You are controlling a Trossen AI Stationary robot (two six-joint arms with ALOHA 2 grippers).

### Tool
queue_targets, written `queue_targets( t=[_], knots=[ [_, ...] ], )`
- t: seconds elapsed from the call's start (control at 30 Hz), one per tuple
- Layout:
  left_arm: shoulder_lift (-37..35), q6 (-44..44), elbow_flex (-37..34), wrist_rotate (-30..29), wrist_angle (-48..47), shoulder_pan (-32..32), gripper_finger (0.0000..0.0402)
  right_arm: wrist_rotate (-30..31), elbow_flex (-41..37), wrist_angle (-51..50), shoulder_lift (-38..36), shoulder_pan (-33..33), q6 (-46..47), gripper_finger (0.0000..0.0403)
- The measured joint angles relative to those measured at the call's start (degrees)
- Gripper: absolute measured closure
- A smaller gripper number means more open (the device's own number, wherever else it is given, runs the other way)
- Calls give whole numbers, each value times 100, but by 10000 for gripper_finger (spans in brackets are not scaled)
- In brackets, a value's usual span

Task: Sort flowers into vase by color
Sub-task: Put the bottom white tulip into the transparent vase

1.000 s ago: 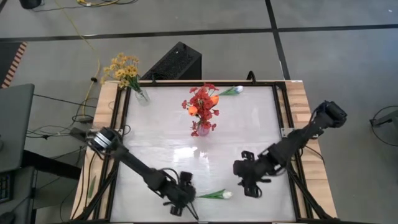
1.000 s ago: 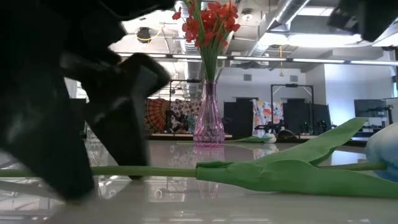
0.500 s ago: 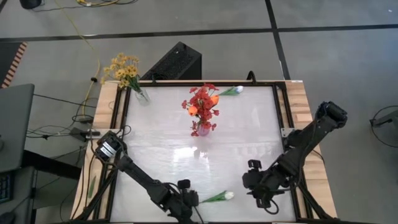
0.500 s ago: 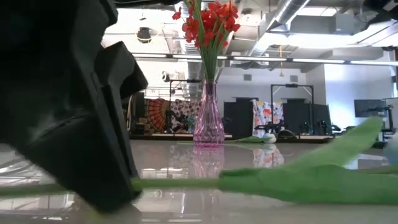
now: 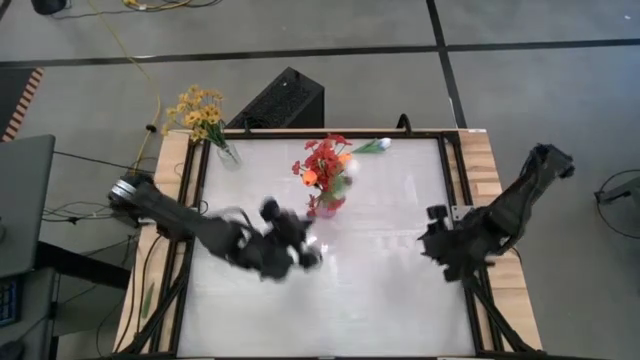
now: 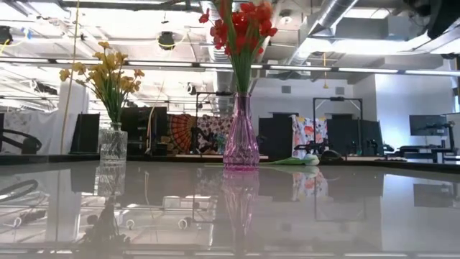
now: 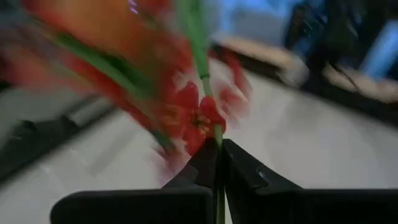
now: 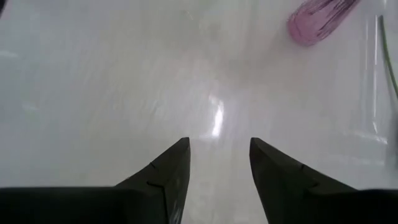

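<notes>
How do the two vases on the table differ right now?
The pink vase is tall, narrow-necked and tinted; the clear glass vase is shorter, squatter and colourless. The pink vase holds red flowers and stands mid-table; the clear one holds yellow flowers at the far left corner. Both stand upright with green stems inside.

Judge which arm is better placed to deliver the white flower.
Left. Its tool is shut on the flower's green stem, close beside the pink vase. The right tool is open, empty, at the table's right edge.
</notes>
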Motion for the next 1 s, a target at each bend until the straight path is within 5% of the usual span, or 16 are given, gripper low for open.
queue_targets(
  t=[0.07,0.2,0.27,0.47,0.6,1.0],
  knots=[
    [-267,520,-3,51,186,187,401,-108,-412,421,-487,-244,-252,220],
    [-739,2701,-13,2716,1550,498,401,-514,-1192,992,-1268,-768,-451,229],
    [-883,3133,0,3394,2344,654,401,-774,-1387,1120,-1527,-1075,-442,231],
    [-1239,4942,-2,3155,3102,1205,401,-1249,-1497,1350,-1694,-1909,-535,232],
    [-1307,5245,0,3200,2868,2021,401,-1265,-1497,1587,-1611,-2314,-543,232],
    [-1662,5256,-5,6452,2233,5198,401,-1175,-1497,3795,-796,-3185,490,233]
  ],
)
